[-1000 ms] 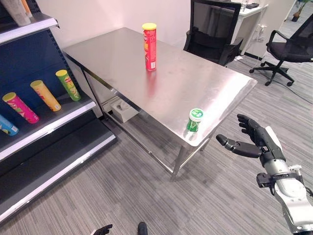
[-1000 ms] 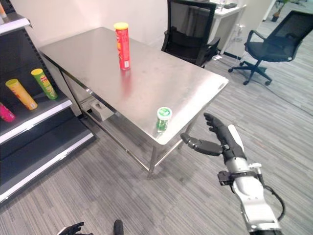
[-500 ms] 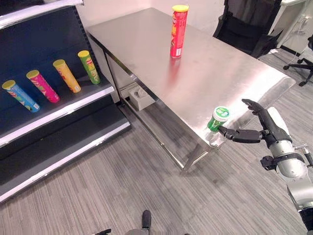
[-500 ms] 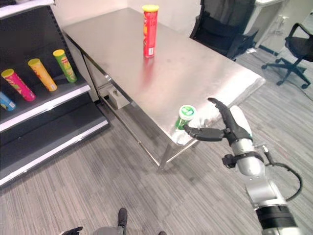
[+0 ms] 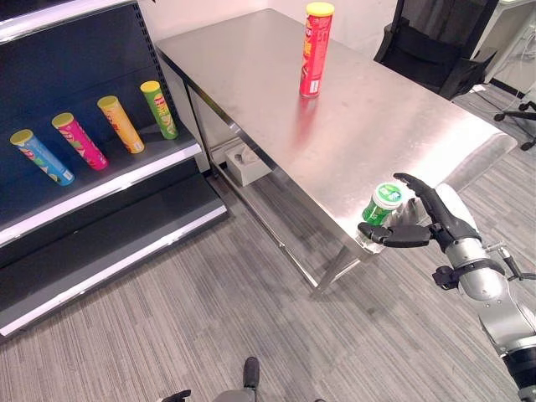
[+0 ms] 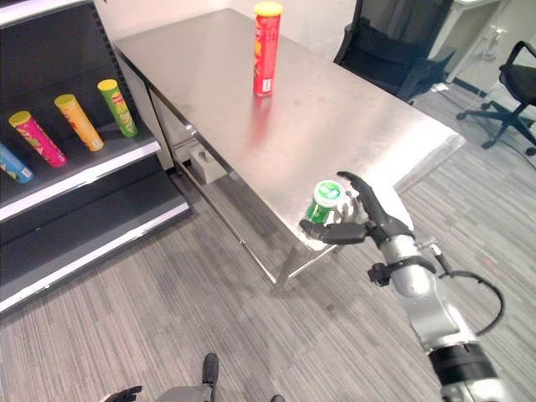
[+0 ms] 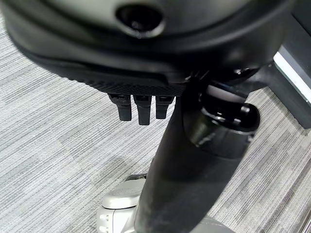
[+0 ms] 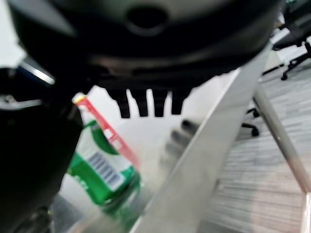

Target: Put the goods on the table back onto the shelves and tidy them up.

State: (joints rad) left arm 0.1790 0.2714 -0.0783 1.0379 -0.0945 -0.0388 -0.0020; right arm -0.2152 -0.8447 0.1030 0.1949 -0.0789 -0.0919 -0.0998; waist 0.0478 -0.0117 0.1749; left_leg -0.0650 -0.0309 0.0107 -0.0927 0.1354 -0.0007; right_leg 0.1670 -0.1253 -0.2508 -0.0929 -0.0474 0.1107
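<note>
Right hand (image 5: 435, 219) reaches in at the near corner of the steel table (image 5: 251, 75), its thumb stretched in front of the short green can (image 5: 382, 204) and its fingers (image 5: 416, 188) spread, lightly bent, behind and beside it; the can stands upright at the table's edge between thumb and fingers, and I cannot tell whether they touch it; the grasp is not closed round it; the right wrist view shows the can's green side (image 8: 102, 170) past the hand, with the tall red can behind it; that tall red can (image 5: 315, 48), yellow-lidded, stands upright well apart, toward the far side of the table; on the shelf (image 5: 109, 180) to the left lie four tubes side by side: blue (image 5: 41, 157), pink (image 5: 74, 141), orange (image 5: 120, 123), green (image 5: 158, 109); left hand (image 7: 140, 108) hangs over grey carpet, fingers straight, holding nothing; black office chairs (image 5: 435, 42) stand beyond the table.
</note>
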